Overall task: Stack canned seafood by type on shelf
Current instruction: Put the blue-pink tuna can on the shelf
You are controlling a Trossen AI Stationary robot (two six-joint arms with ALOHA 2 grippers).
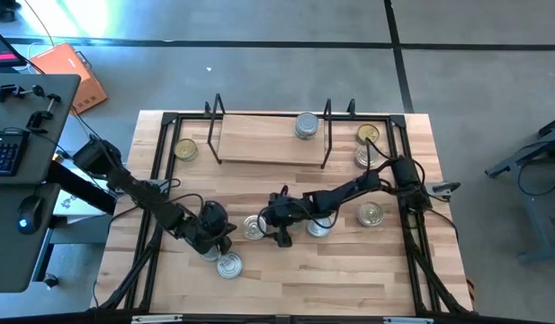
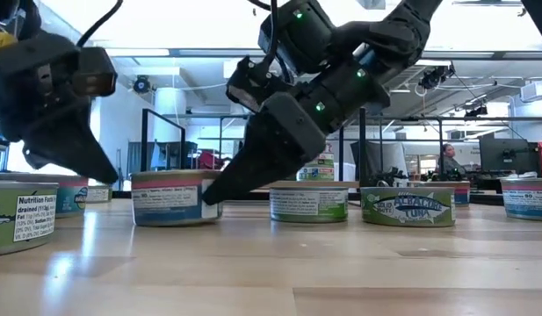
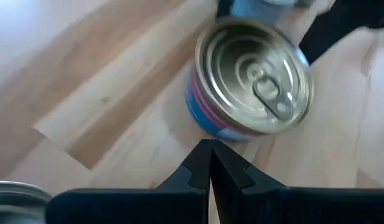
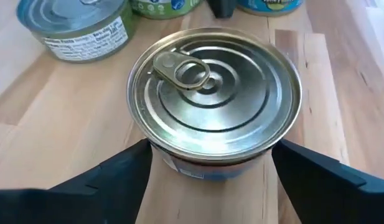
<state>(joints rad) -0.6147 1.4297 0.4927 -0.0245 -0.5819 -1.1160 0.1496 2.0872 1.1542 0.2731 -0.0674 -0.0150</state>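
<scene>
Your silver-topped tin [image 4: 215,102] stands upright mid-table, pull-tab up. The right gripper [image 4: 210,171] straddles it, fingers wide on both sides, no firm grip visible. The low view shows its label. The left gripper [image 3: 210,163] is closed, empty.

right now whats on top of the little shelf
On the shelf, the high view shows one stack of silver-topped tins near its right end. The rest of the board looks bare. How many tins are stacked cannot be told from above.
</scene>
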